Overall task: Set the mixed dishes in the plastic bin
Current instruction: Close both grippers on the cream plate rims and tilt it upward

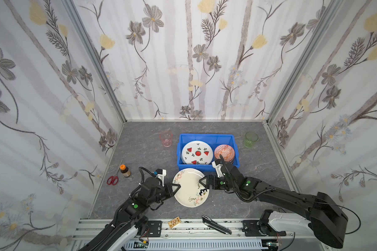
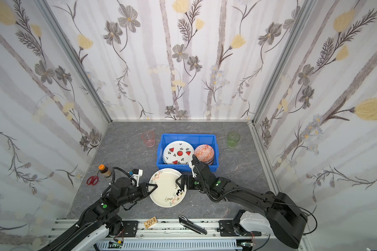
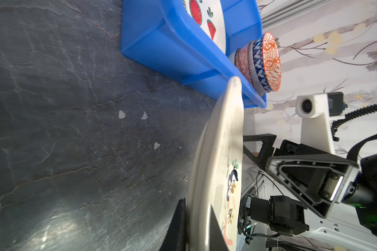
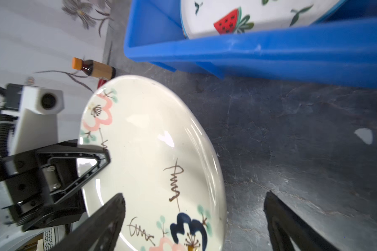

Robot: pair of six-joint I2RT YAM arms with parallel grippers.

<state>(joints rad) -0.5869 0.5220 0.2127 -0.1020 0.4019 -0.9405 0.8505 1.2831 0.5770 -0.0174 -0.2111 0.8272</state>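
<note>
A cream floral plate (image 1: pixel 189 189) (image 2: pixel 165 189) (image 4: pixel 150 141) lies in front of the blue plastic bin (image 1: pixel 207 135) (image 2: pixel 188 135). My left gripper (image 1: pixel 179 187) (image 3: pixel 197 217) is shut on the plate's left rim, one finger above and one below. On the opposite side my right gripper (image 1: pixel 201 181) (image 4: pixel 194 195) stands open, its fingers straddling the right rim without closing. Inside the bin are a watermelon plate (image 1: pixel 197 152) and stacked bowls with an orange one (image 1: pixel 224 152) (image 3: pixel 270 60) on top. A pink tumbler (image 1: pixel 166 139) stands left of the bin, a green tumbler (image 1: pixel 250 139) right of it.
Red-handled scissors (image 1: pixel 112 180) and a brown bottle with an orange cap (image 1: pixel 125 170) sit near the left wall. On the front rail lie a small yellow tag (image 1: pixel 175 222) and a black tool (image 1: pixel 216 225). Floral walls close in three sides.
</note>
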